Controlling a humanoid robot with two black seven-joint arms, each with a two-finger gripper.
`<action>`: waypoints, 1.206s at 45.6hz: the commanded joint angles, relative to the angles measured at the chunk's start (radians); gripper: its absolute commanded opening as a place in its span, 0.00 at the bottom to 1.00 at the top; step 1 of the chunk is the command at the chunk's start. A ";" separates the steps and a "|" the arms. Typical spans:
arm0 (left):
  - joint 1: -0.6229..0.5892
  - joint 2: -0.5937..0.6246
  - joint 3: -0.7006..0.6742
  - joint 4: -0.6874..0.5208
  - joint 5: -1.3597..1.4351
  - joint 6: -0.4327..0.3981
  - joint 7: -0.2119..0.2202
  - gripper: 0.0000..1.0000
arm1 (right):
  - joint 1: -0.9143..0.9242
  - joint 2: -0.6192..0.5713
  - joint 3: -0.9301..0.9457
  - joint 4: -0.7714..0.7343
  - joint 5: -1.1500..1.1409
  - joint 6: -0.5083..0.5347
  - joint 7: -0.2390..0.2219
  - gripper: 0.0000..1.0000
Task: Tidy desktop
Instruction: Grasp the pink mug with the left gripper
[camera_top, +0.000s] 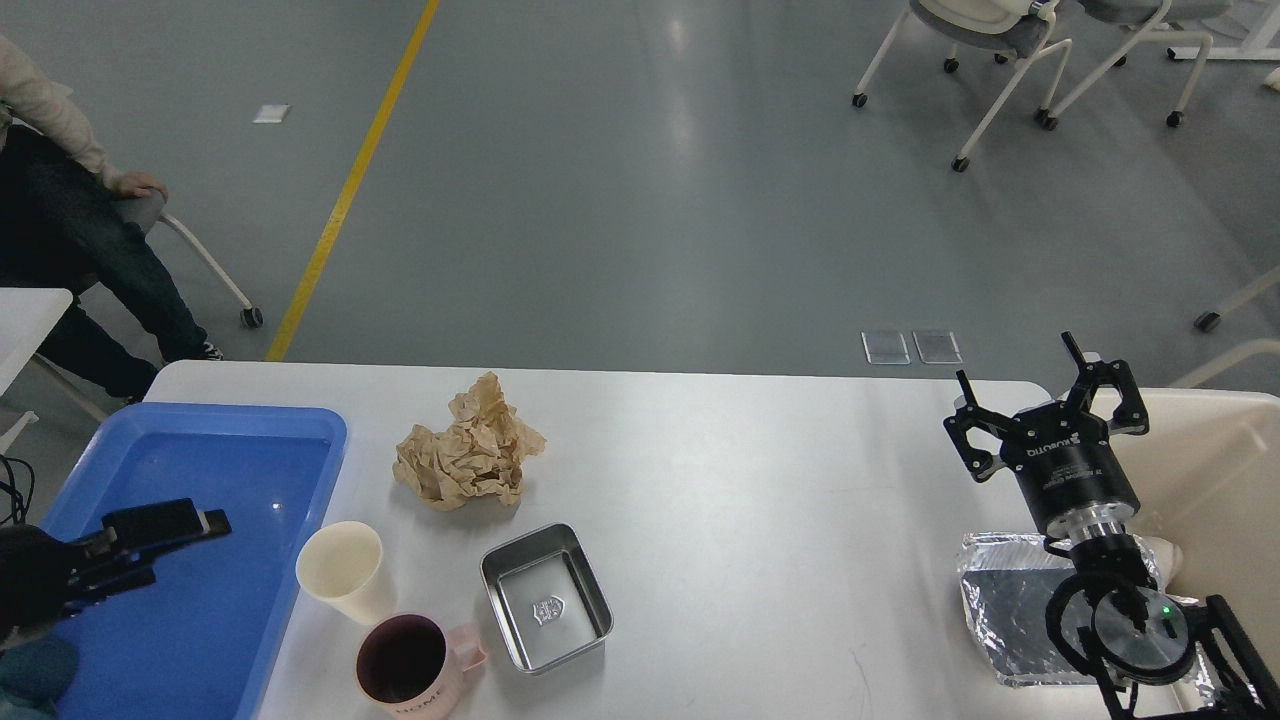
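My right gripper (1047, 402) hangs over the desktop's (760, 480) right end w/ fingers spread apart, nothing between them, just above a foil tray (1010, 600). My left gripper (190, 522) is over the blue tray (250, 430); can't tell its fingers. Crumpled brown paper (468, 450), paper cup (342, 568), pink mug (412, 665) & steel tin (546, 598) sit mid-left.

One head view only, taken from above, angled forward and down across the desktop (760, 470), near edge cropped, floor beyond.
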 joint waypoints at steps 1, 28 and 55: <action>0.002 -0.131 0.024 0.000 0.212 -0.049 0.000 0.97 | 0.002 0.000 0.000 0.000 -0.007 -0.001 0.000 1.00; -0.031 -0.381 0.127 0.027 0.559 -0.090 0.009 0.84 | -0.007 -0.006 0.006 0.000 -0.010 -0.001 0.000 1.00; -0.031 -0.444 0.150 0.095 0.622 -0.090 0.026 0.25 | -0.016 -0.008 0.015 -0.002 -0.010 0.002 0.008 1.00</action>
